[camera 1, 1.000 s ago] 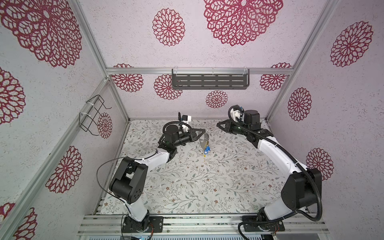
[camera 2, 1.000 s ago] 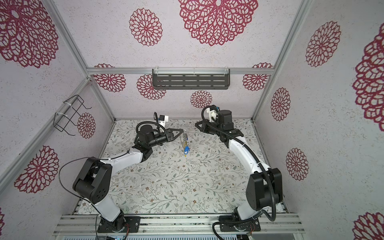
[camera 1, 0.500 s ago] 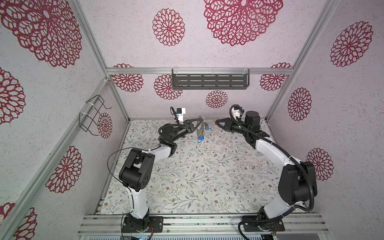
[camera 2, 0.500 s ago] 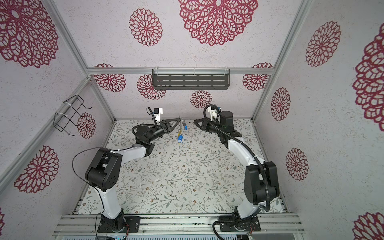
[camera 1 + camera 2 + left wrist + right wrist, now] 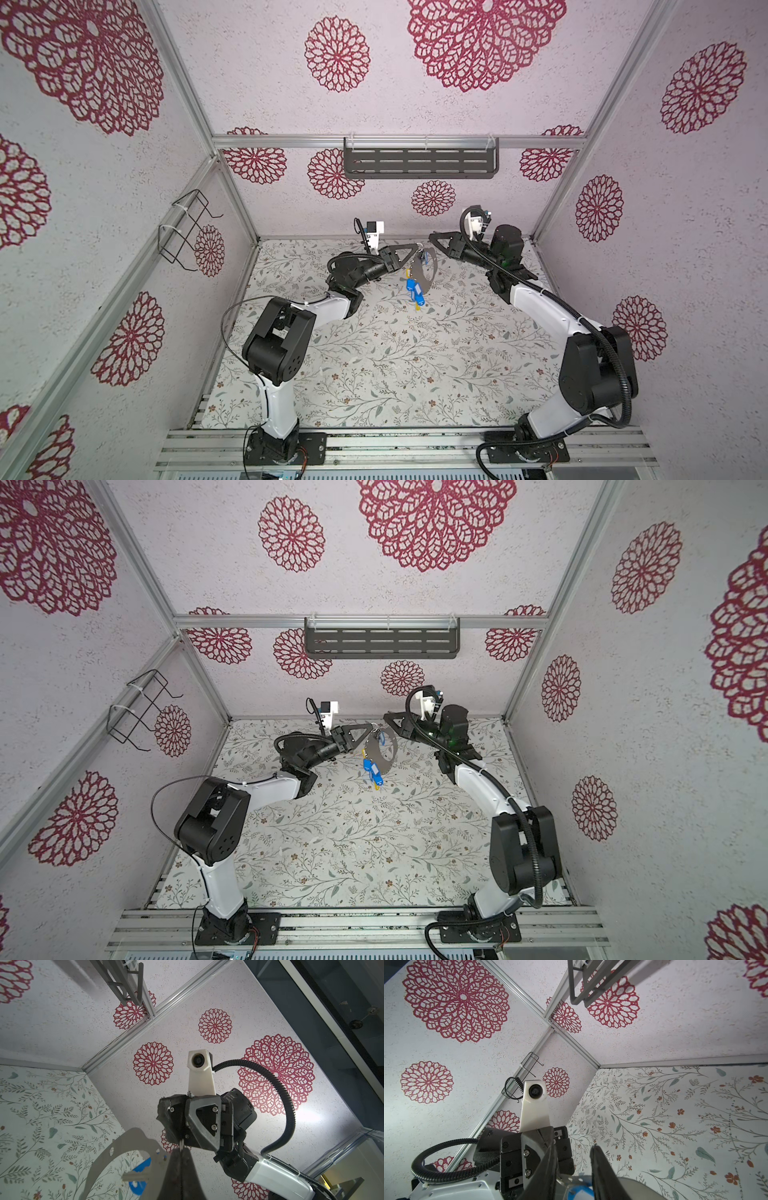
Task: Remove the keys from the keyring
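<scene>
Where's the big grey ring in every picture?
In a top view: the ring hangs mid-back at the left claw.
In a top view: ring, same spot.
Left wrist view: ring, a grey arc beside the left claw.
Right wrist view: ring, a grey sliver by the right claw.
Shared landmark: the dark shelf on the back wall, in all four.

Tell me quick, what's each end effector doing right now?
Left end effector: closed, holding the keyring.
Right end effector: open, holding nothing.
</scene>
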Tool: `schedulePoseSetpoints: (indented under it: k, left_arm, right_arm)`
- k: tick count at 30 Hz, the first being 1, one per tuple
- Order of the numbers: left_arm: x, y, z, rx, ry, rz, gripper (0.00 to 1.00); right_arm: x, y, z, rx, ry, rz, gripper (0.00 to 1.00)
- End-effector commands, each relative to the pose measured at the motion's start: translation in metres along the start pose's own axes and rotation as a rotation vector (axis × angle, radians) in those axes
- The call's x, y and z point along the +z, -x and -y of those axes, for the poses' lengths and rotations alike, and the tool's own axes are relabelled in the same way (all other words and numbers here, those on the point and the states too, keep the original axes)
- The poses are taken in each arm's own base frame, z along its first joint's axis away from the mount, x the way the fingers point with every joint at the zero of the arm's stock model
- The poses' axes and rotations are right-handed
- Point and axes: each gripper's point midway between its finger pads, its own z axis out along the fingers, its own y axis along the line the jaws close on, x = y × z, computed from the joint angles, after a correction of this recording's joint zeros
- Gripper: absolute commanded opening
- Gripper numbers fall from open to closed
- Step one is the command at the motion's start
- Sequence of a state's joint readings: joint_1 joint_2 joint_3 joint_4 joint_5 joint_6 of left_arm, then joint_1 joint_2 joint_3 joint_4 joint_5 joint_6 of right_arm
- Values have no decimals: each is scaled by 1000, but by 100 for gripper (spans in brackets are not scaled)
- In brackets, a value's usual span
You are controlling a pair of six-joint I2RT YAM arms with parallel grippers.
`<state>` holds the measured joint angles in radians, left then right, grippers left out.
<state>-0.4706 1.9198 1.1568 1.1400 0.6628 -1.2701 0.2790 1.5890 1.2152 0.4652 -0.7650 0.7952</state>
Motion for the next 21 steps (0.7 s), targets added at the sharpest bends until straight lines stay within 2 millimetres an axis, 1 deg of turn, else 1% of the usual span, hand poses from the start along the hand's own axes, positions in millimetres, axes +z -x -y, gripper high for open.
schedulePoseSetpoints:
  k: [1, 3, 10, 15, 21]
  left_arm:
    - [8, 6, 17, 35, -63, 26, 0]
    - [9, 5, 17, 36, -62, 23, 0]
    - [11, 11, 29, 52, -70, 25, 0]
    - [12, 13, 25, 65, -60, 24, 0]
    - [12, 16, 27, 62, -78, 46, 0]
  right_arm:
    - [-6, 13, -41, -117, 70, 21, 31]
    - [-5, 9, -44, -125, 73, 12, 30]
    - [-4, -3, -47, -128, 102, 7, 30]
    - [-3, -9, -45, -109, 103, -5, 30]
    - [-5, -9, -48, -112, 103, 1, 24]
